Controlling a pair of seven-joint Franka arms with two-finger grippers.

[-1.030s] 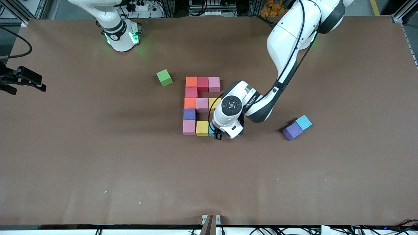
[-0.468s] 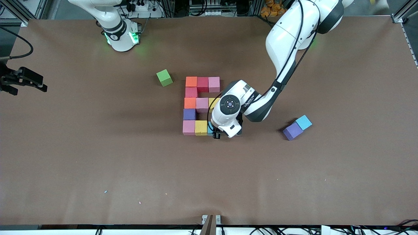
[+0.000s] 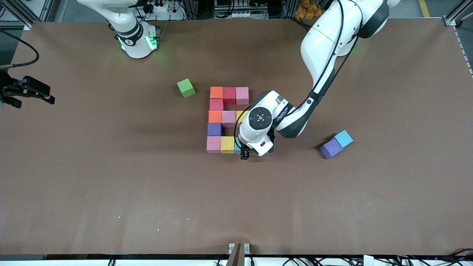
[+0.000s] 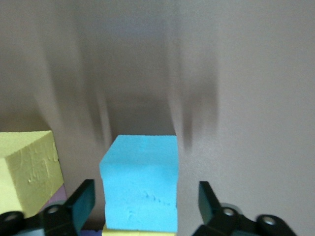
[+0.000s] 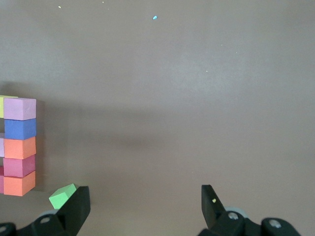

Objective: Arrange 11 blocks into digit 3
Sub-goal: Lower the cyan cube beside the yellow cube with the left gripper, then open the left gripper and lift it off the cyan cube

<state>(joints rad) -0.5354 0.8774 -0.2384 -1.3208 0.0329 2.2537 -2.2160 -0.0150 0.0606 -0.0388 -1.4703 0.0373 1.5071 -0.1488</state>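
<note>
Ten blocks form a figure mid-table: orange [image 3: 216, 92], crimson [image 3: 229, 95] and pink [image 3: 242, 95] in the row farthest from the camera, then crimson [image 3: 216, 104], orange [image 3: 215, 116], pink [image 3: 228, 118], yellow [image 3: 242, 115], purple [image 3: 214, 129], pink [image 3: 214, 144] and yellow [image 3: 228, 144]. A cyan block [image 4: 140, 182] sits beside that last yellow one, mostly hidden under my left gripper [image 3: 244, 153] in the front view. The left gripper [image 4: 145, 201] is open, with a gap on each side of the block. My right gripper [image 3: 44, 96] waits, open and empty, at the right arm's end of the table; it also shows in its wrist view [image 5: 145, 206].
A green cube [image 3: 186, 88] lies beside the figure toward the right arm's end; it also shows in the right wrist view [image 5: 63, 195]. A loose purple block [image 3: 331, 148] and a loose cyan block [image 3: 344, 138] touch each other toward the left arm's end.
My left gripper has shifted slightly toward the yellow block, and the cyan block moved with it. The right gripper drifted only slightly.
</note>
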